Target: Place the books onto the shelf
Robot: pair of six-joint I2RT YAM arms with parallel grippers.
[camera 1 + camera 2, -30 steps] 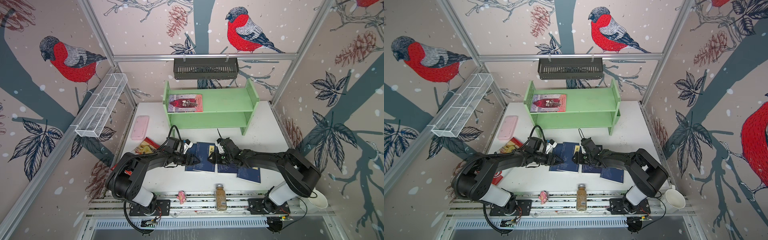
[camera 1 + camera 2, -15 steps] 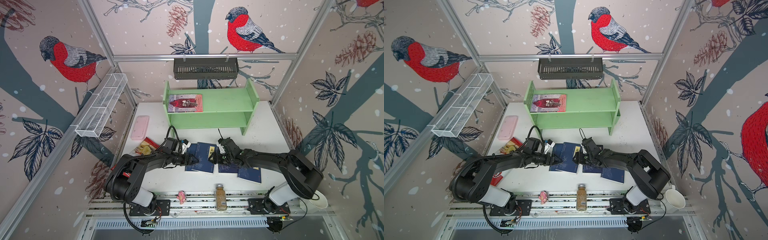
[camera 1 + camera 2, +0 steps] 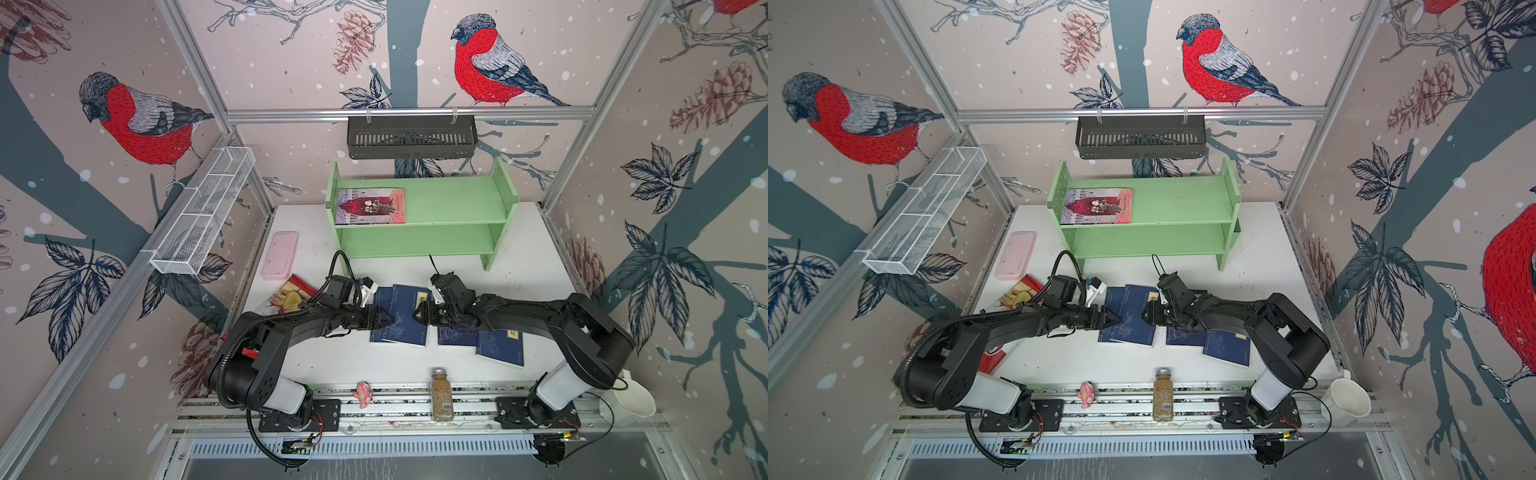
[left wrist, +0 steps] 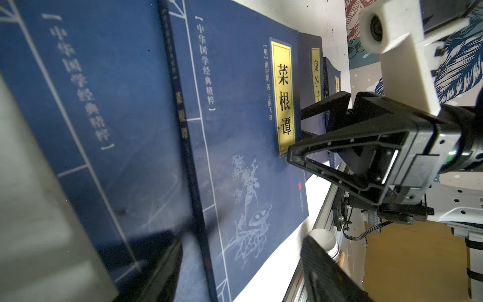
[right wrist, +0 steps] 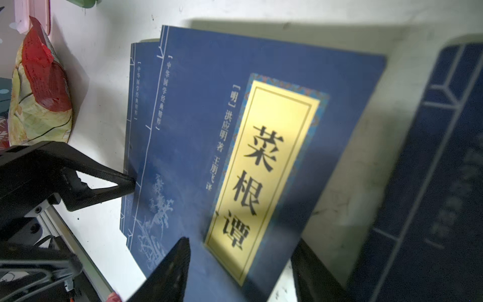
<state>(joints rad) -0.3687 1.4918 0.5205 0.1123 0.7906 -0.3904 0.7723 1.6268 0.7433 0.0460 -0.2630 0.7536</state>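
Navy book (image 3: 402, 332) shifted slightly — left tool (image 3: 388, 320) and right tool (image 3: 417, 316) still face across it.

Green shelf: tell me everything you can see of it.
The green shelf looks like painted wood: two flat tiers between two upright side panels dotted with small holes. It stands upright at the back of the white table, below the black slotted basket. A pink-red book lies flat at the top tier's left end; the lower tier's visible part is bare.
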